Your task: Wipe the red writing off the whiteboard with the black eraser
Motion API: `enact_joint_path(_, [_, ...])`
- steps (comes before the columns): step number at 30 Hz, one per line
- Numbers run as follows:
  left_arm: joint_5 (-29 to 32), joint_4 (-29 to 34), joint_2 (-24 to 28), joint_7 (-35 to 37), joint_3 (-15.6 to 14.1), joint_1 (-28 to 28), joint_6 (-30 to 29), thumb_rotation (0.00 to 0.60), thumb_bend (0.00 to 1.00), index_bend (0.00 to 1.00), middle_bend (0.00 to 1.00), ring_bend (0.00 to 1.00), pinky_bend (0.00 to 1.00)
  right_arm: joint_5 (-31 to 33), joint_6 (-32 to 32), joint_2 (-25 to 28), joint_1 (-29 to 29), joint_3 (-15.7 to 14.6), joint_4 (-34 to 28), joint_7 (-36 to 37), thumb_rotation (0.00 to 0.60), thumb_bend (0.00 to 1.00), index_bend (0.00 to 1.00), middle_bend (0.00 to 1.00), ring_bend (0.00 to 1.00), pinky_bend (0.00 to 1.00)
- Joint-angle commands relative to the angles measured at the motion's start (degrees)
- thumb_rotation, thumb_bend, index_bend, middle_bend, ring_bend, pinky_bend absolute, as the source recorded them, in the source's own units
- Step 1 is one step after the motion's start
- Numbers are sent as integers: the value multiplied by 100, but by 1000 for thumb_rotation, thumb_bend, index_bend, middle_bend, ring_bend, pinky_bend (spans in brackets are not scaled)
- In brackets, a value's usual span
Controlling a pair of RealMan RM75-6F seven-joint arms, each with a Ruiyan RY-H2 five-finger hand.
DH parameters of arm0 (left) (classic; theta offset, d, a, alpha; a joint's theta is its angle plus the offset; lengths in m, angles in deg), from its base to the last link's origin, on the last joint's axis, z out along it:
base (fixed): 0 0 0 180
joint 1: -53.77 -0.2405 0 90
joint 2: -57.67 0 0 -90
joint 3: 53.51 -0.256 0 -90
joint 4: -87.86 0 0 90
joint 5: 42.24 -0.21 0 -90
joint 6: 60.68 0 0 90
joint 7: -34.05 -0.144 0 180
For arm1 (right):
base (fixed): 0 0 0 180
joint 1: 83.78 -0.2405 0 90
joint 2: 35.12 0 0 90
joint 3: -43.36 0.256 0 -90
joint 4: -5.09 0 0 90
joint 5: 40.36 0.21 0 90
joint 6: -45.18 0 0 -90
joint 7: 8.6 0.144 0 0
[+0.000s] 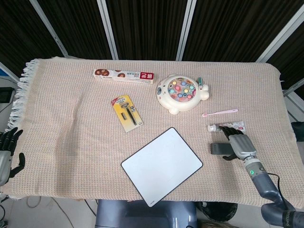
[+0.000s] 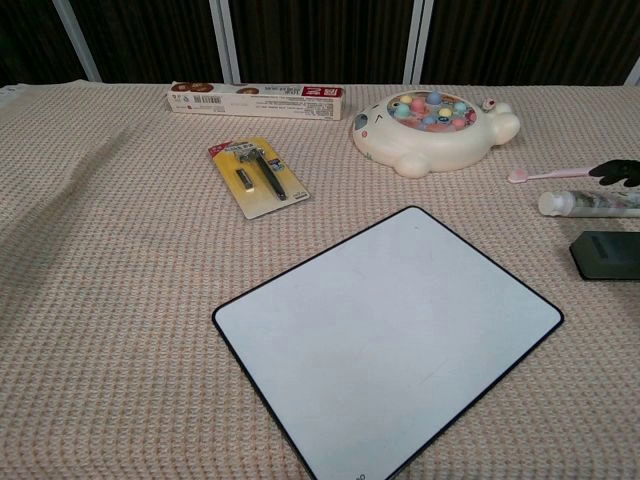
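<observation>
The whiteboard (image 1: 161,166) lies tilted near the table's front edge, and its white face (image 2: 385,335) shows no red writing. The black eraser (image 1: 218,148) lies flat on the cloth just right of the board, seen also at the chest view's right edge (image 2: 607,253). My right hand (image 1: 240,145) sits right beside the eraser with its fingers spread and holds nothing. Its dark fingertips (image 2: 618,170) reach over the tube behind. My left hand (image 1: 7,152) hangs off the table's left edge with its fingers apart and nothing in it.
At the back lie a long biscuit box (image 1: 125,75), a yellow razor pack (image 1: 127,112) and a cream fishing toy (image 1: 182,92). A pink toothbrush (image 1: 219,112) and a small tube (image 1: 227,127) lie behind the right hand.
</observation>
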Motion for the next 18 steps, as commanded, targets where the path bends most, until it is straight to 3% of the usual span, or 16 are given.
enact_joint_path(1, [-2, -2, 1, 3, 0, -1, -2, 600, 599, 52, 0, 34, 52, -83, -350, 178, 89, 63, -260, -132, 600, 61, 0, 0, 8, 138])
enact_joint_path(10, [-13, -1, 4, -15, -6, -3, -6, 600, 599, 52, 0, 34, 52, -809, -2202, 848, 847, 101, -1269, -238, 600, 60, 0, 0, 8, 137])
enact_joint_path(18, [-37, 22, -2, -19, -20, -4, -5, 600, 599, 53, 0, 34, 52, -1310, -3449, 1036, 1653, -245, -1589, -709, 600, 60, 0, 0, 7, 136])
